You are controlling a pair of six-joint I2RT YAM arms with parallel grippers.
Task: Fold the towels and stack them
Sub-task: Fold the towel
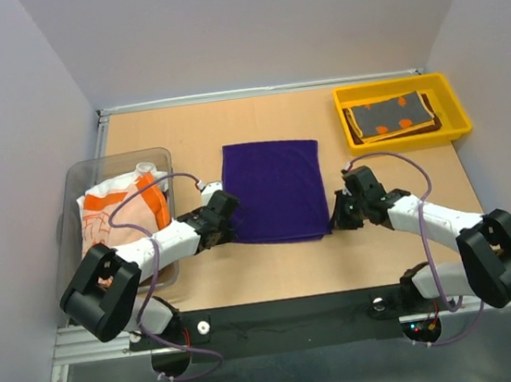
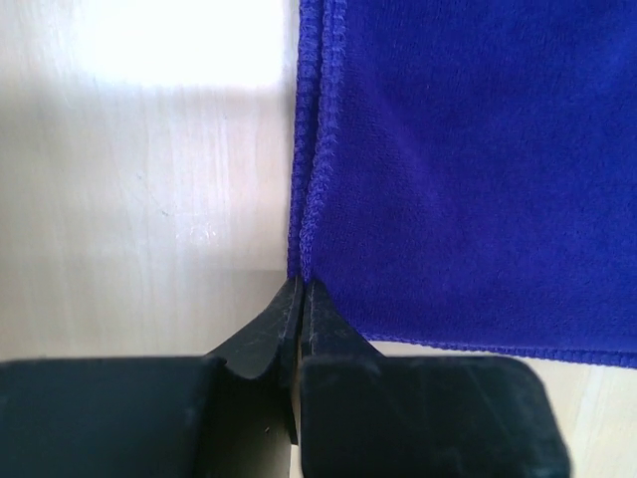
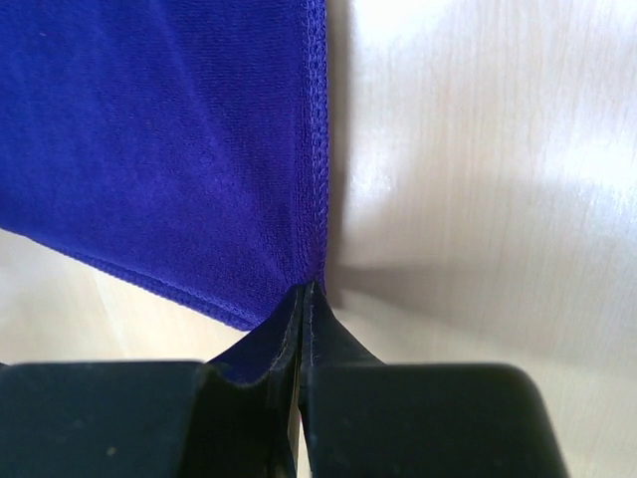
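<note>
A deep purple towel (image 1: 274, 191) lies folded into a rectangle at the middle of the table. My left gripper (image 1: 222, 217) is shut on its near left corner, the fingertips pinching the stitched edge (image 2: 302, 282). My right gripper (image 1: 343, 210) is shut on the near right corner, where the hem runs into the closed tips (image 3: 309, 289). An orange-and-white patterned towel (image 1: 118, 212) sits bunched in the clear bin. A dark folded towel with orange spots (image 1: 386, 116) rests in the yellow tray on top of a brown one (image 1: 430, 125).
The clear plastic bin (image 1: 116, 160) stands at the left edge, close to the left arm. The yellow tray (image 1: 450, 102) is at the far right corner. Grey walls enclose the table on three sides.
</note>
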